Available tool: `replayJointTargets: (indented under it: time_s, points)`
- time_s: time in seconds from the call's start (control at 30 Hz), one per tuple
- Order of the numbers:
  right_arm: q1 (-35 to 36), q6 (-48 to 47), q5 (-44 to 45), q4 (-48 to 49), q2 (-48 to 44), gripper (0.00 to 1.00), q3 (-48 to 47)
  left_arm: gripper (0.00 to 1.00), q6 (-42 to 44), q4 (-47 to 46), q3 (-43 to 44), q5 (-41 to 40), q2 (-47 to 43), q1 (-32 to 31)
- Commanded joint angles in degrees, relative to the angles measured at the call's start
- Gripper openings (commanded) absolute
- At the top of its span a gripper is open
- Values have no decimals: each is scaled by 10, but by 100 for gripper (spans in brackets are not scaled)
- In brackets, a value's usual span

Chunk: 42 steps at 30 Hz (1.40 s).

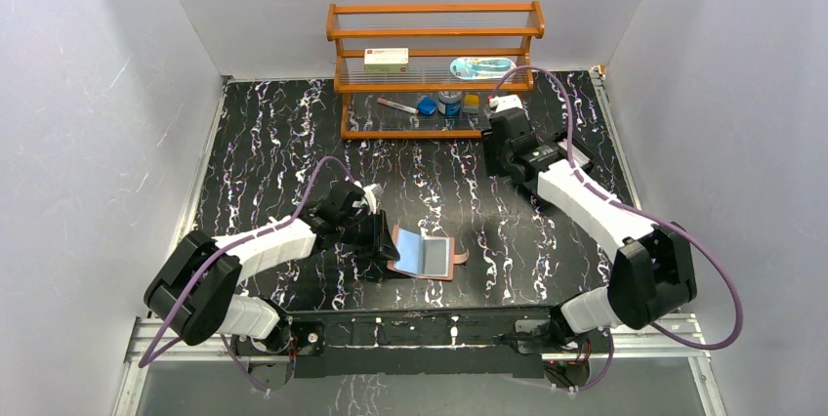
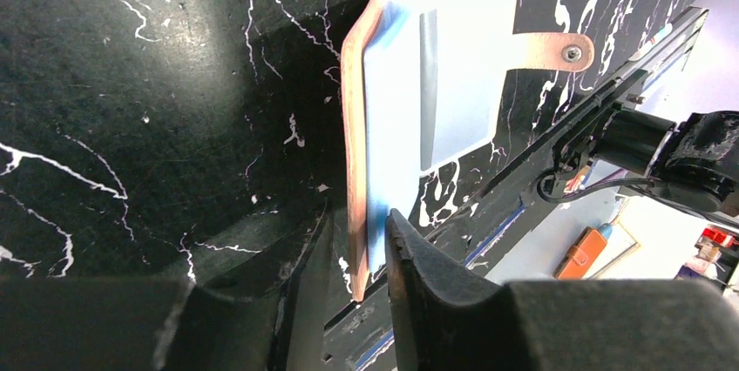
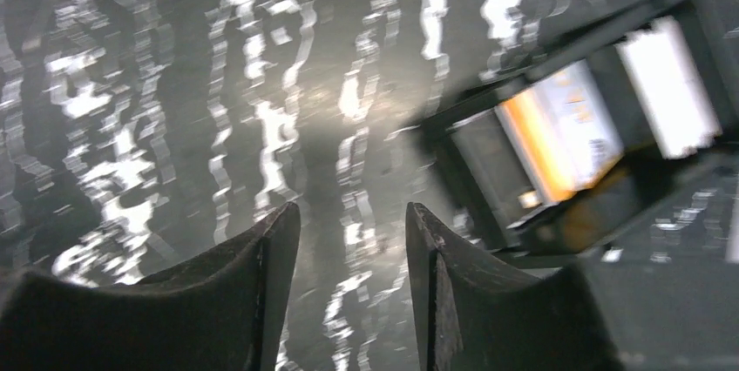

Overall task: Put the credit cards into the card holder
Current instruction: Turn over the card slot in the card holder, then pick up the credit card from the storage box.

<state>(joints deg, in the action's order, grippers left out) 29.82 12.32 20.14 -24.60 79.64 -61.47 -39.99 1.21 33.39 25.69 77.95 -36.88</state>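
Left fingers [image 2: 399,240]: apparently closed on the edge of the card holder [image 1: 427,256]. It lies open near the front of the bench [image 1: 273,143], that flap tilted up, sleeves showing.

Right fingers [image 3: 423,232]: parted, empty, above bare bench.

The credit cards [image 3: 566,131], blurred, sit in a black tray [image 3: 475,162] to their right.

Recommendation: hold the flap steady, take one card by its short edge, and present it level with a sleeve mouth.
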Motion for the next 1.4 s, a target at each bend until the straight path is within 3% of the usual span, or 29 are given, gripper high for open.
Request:
replayJointTargets:
  time_s: [0.0, 0.23, 0.5, 0.83, 1.13, 1.37]
  points:
    - [-56, -151, 93, 11, 27, 58, -51, 28, 12, 28, 7, -8, -27, -1]
    - [-144, -320, 127, 88, 70, 57, -43, 28, 11, 34, -2, -12, -49, -1]
    - [-212, -414, 91, 148, 135, 56, -34, 29, 1, 22, -8, -1, -52, -1]
    - [-229, -472, 81, 205, 197, 59, -27, 32, 9, 58, -7, -42, -69, -1]
    - [-232, -513, 139, 272, 254, 53, 2, 34, 15, 70, 0, -56, -73, -1]
    - [-235, -518, 157, 292, 239, 45, 7, 34, 17, 76, 2, -59, -75, -1]
